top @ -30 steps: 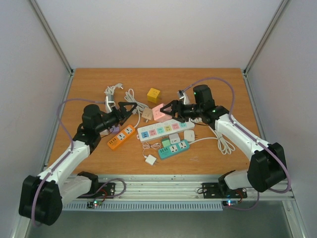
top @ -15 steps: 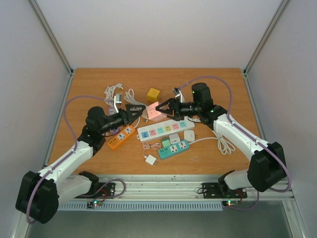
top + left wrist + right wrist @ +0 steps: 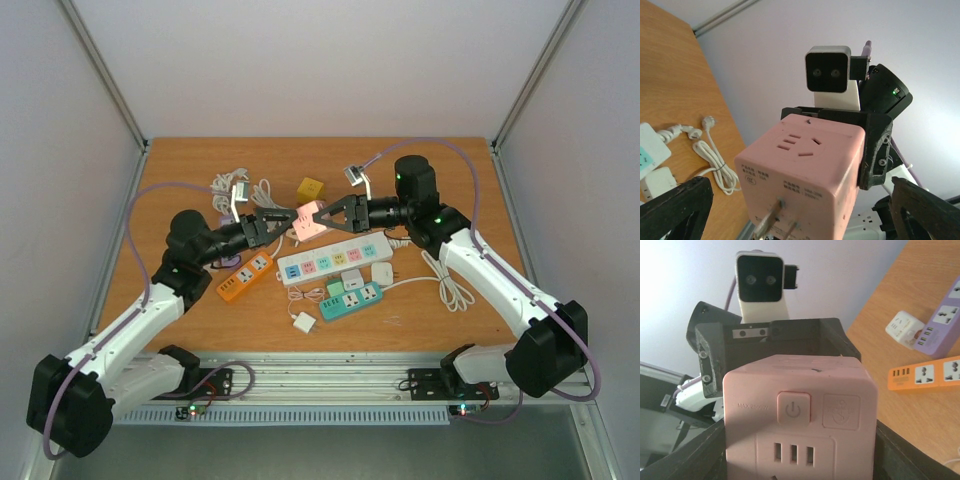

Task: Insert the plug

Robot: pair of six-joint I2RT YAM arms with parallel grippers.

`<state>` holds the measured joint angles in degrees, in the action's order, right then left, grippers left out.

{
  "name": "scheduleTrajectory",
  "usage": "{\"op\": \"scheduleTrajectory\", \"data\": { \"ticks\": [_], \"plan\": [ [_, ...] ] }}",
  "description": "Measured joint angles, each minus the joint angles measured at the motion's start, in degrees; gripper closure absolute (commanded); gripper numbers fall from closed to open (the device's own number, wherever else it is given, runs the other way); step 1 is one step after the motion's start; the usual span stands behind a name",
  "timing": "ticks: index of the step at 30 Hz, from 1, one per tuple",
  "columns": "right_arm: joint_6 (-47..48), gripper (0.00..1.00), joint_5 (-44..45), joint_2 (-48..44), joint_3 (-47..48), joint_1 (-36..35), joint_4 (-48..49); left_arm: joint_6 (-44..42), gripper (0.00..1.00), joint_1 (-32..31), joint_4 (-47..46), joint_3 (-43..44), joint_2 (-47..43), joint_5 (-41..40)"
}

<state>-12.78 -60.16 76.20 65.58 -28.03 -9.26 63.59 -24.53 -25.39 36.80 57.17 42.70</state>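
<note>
The plug is a pink cube adapter (image 3: 308,220) with two metal prongs (image 3: 769,223) on the side facing my left gripper. My right gripper (image 3: 326,214) is shut on it and holds it in the air above the middle of the table; its black fingers (image 3: 700,455) press the cube (image 3: 799,415) from both sides. My left gripper (image 3: 284,217) faces it from the left, open wide. The cube (image 3: 805,170) fills the space just ahead of the left fingers (image 3: 675,210). Whether they touch it I cannot tell.
Below the grippers lie a white power strip with coloured sockets (image 3: 335,260), an orange strip (image 3: 245,277) and a teal strip (image 3: 352,300). A yellow cube (image 3: 310,190) and coiled white cables (image 3: 235,185) sit behind. White adapters (image 3: 382,272) and a small charger (image 3: 303,322) lie nearer.
The right gripper has carried the pink cube up and to the left. The left gripper has swung right and risen to meet it, staying open.
</note>
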Motion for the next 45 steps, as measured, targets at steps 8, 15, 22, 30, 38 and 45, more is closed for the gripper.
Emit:
{"op": "scheduleTrajectory", "data": {
  "ticks": [8,15,22,30,38,45],
  "plan": [
    [-6.75,0.47,-0.22,-0.20,0.28,-2.89,5.16,6.27,0.24,-1.29,-4.50,0.13,1.44,0.13],
    [-12.37,0.42,-0.04,-0.20,0.48,-3.10,9.79,9.90,0.44,-1.27,-7.85,1.03,1.40,-0.46],
    [-14.36,0.26,0.37,-0.20,0.48,-3.17,10.12,10.34,0.50,-1.27,-7.78,1.07,1.38,-1.11],
    [-13.92,0.22,1.90,-0.20,0.59,-3.52,7.58,4.92,0.51,-1.86,-0.24,2.71,0.26,-3.39],
    [-7.52,0.49,3.43,0.22,2.91,-3.54,-0.31,3.04,0.36,-1.90,4.52,4.22,0.17,-3.32],
    [0.31,0.53,8.57,0.28,6.10,-3.39,-9.81,-2.71,0.01,-1.81,14.01,6.99,-0.52,-6.03]
  ]
}}
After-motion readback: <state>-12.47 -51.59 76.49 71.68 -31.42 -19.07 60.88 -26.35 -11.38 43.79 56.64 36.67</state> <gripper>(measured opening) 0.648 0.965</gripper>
